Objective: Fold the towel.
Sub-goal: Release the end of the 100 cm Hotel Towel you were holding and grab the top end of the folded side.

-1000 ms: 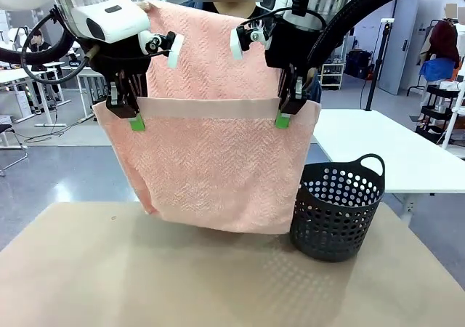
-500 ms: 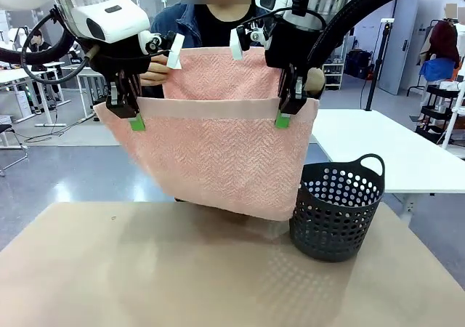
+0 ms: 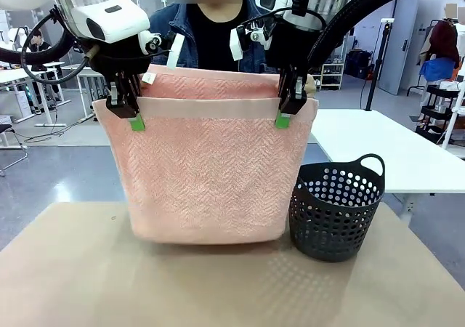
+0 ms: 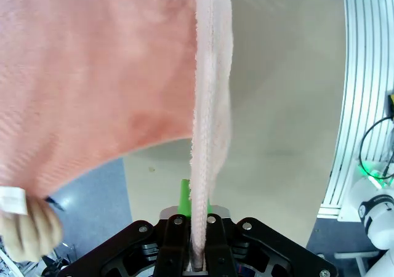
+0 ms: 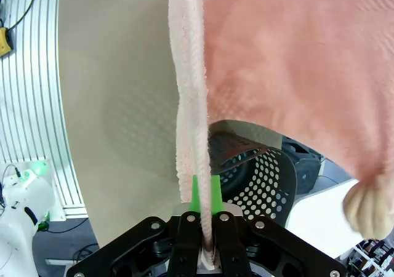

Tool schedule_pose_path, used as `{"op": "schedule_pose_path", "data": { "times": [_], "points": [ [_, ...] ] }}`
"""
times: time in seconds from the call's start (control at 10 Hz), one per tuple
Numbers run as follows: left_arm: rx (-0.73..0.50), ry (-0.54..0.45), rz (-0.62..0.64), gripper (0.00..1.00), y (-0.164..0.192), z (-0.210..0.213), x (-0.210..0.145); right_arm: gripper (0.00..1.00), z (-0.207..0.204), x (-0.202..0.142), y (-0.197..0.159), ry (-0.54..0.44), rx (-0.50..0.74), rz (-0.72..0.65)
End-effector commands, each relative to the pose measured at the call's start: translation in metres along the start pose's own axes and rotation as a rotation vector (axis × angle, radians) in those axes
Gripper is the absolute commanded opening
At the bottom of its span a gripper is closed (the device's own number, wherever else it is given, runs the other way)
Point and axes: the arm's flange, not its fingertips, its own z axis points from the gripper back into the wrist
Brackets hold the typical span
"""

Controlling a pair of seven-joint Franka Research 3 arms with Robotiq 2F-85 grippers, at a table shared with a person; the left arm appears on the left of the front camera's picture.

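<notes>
Now: your left gripper (image 3: 136,118) and right gripper (image 3: 283,115) are each pinching shut on a top corner of the towel (image 3: 203,182). It is hanging doubled below the jaws, long edge running jaw to jaw. A person's hand (image 4: 28,231) is holding the back layer just behind your left jaws.

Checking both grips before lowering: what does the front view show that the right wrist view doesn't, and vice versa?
Front view: both grips together, the left gripper and right gripper pinching the hem band, the towel hanging doubled and level between them, down near the table. Right wrist view: the hem edge-on, clamped between shut fingers, and a person's hand at the back layer's corner. Both: towel, basket, table.
</notes>
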Motion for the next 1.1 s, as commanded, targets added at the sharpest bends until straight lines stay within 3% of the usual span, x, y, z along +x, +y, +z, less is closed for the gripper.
{"op": "schedule_pose_path", "data": {
  "times": [0.0, 1.0],
  "points": [
    [0.003, 0.002, -0.005, 0.0, 0.0006, 0.0012, -0.0022, 0.0, 0.0018, -0.0011, 0.0003, -0.001, 0.005, 0.009],
    [0.003, 0.002, -0.005, 0.0, 0.0006, 0.0012, -0.0022, 0.0, 0.0018, -0.0011, 0.0003, -0.001, 0.005, 0.009]
  ]
}}
